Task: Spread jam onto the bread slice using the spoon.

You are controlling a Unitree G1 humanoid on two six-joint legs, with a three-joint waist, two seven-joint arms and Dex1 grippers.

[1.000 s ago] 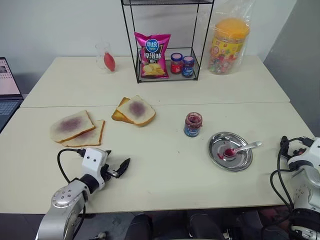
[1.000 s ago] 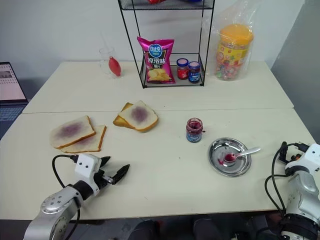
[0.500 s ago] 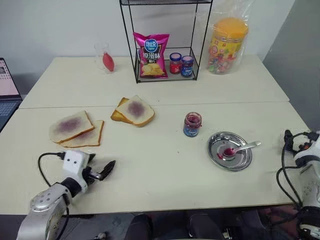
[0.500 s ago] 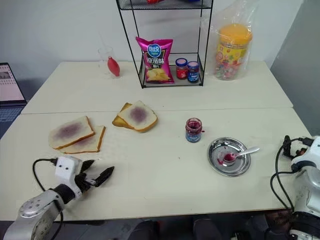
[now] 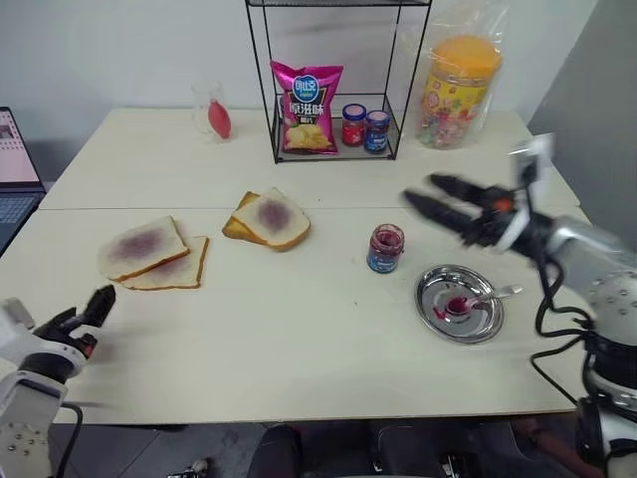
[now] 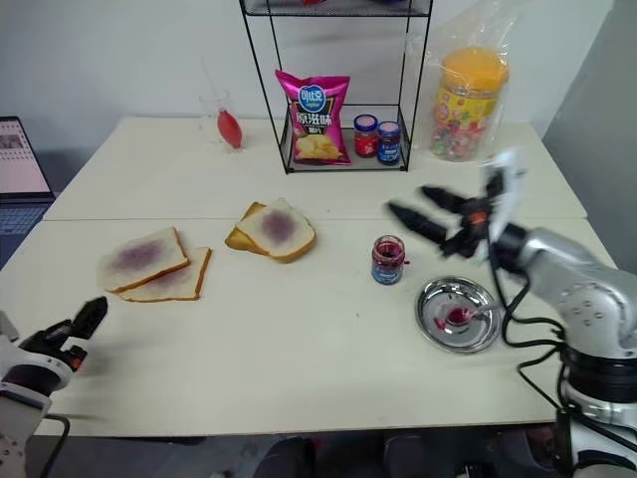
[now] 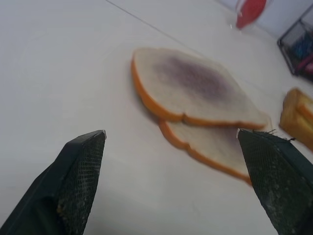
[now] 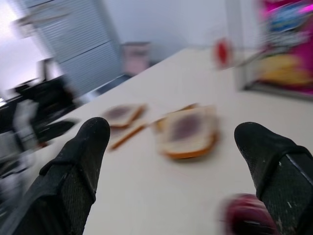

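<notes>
Hovering open: R gripper (image 5: 438,203) above jam (image 5: 384,248).

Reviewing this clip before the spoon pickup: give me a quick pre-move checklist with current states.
1. Right gripper open and empty: ok.
2. Spoon reachable, lying in the steel dish, bowl smeared red: ok.
3. Jam jar lid off, upright: ok.
4. Left gripper open, near the bread: ok.
5. Which slice is the target bread slice: cannot tell.

right tool (image 5: 433,201) blurred, spoon (image 5: 481,296) handle perhaps partly hidden
</notes>
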